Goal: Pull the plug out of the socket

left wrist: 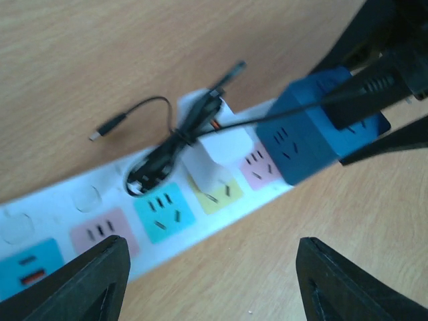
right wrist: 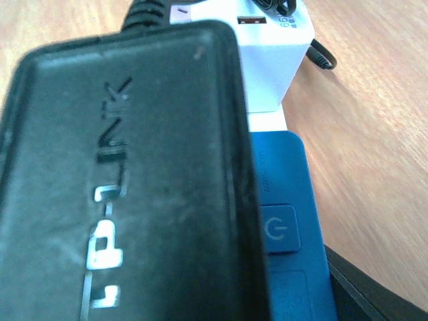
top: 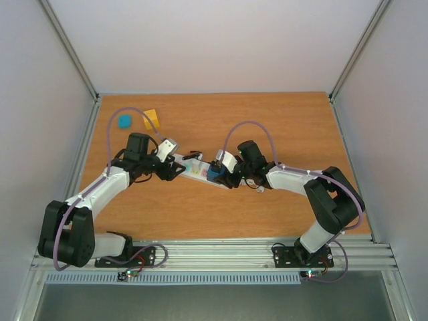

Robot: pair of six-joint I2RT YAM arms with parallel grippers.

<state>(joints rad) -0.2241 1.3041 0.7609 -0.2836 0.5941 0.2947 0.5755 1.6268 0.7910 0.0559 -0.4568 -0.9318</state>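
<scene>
The socket, a white strip with pastel faces, lies slantwise mid-table. At its right end sits the plug, a blue cube with a power button; a black TP-Link adapter is on its side. I cannot tell whether the cube is seated. My right gripper is shut on the blue cube, with dark fingers on both sides of it. My left gripper hangs open over the strip's near edge, with nothing between its fingers.
A white charger is plugged into the yellow face, with a coiled black USB cable beside it. A small blue piece and a yellow piece lie at the back left. Grey walls enclose the table.
</scene>
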